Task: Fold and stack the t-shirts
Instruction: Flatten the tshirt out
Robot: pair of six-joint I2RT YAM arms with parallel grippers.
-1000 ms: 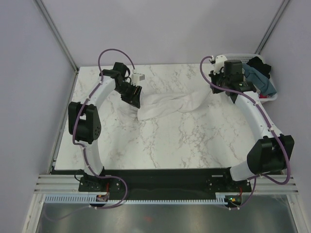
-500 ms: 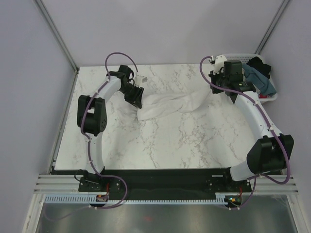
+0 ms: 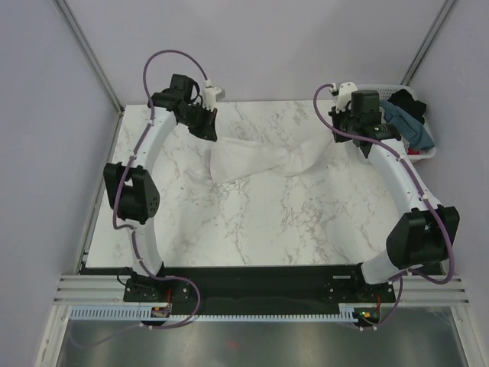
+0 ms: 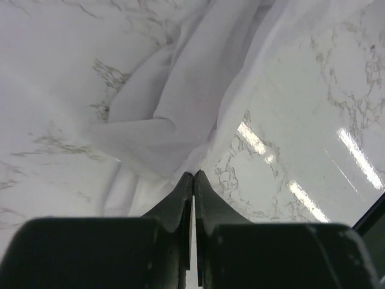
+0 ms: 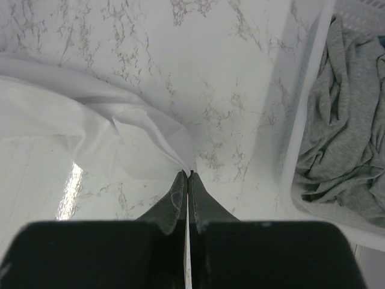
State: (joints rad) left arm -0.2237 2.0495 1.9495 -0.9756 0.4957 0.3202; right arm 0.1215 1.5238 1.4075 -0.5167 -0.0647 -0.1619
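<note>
Left and right jaws are each clamping an edge of the shirt (image 3: 260, 159), so they should be lifting it up off the worktop (image 3: 267, 229), stretched between them, the left moving most.

I was working in a robot lab test cell: plain grey wall panels (image 3: 252, 46) on aluminium posts (image 3: 88, 53) enclosed the marble-patterned surface (image 3: 252, 222), with extrusion rails (image 3: 84, 289) and a slotted cable duct (image 3: 260, 313) along its near edge.

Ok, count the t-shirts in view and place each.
4. The white t-shirt lies on the marble table; the grey t-shirt, teal-blue t-shirt and black t-shirt sit in the white basket. Others may be buried.
</note>
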